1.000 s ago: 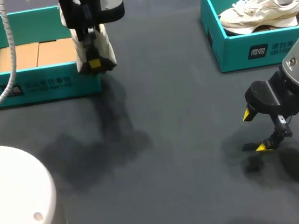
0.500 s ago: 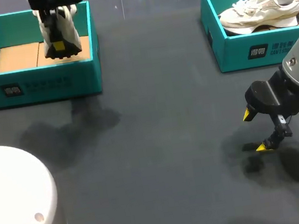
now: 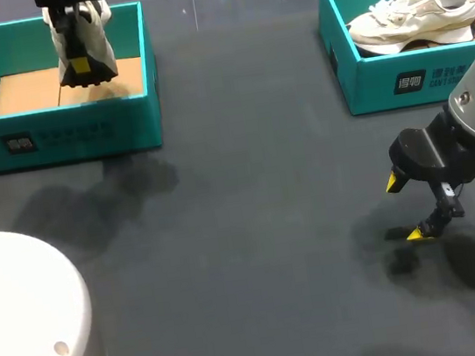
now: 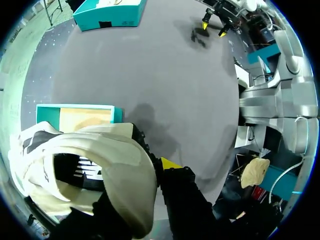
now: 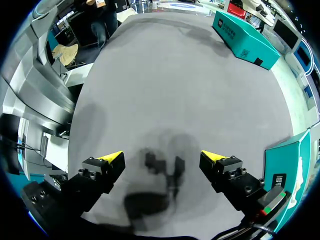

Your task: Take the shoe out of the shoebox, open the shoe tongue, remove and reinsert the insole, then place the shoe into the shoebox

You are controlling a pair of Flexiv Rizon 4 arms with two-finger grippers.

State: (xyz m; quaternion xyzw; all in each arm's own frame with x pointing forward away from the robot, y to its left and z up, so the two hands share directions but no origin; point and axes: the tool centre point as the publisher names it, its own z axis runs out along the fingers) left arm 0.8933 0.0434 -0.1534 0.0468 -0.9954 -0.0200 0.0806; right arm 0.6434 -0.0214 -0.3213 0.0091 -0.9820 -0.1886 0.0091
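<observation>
Right gripper [image 3: 405,207]: fingers spread, empty, low over the table [image 3: 253,229], nearer than the left shoebox [image 3: 72,135] and well to its right. Left gripper [image 3: 77,66] clamps the cream shoe [image 3: 100,48] above that shoebox's opening. Likely the placing step: lower straight, clear of the walls, and release once the sole rests.

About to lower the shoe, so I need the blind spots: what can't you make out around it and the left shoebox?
- Insole inside the shoe: in the head view it is too small.
- One of the left jaws: left wrist view, hidden behind the shoe.
- Shoe's height over the left shoebox floor: head view, the shoe covers the floor beneath it.
</observation>
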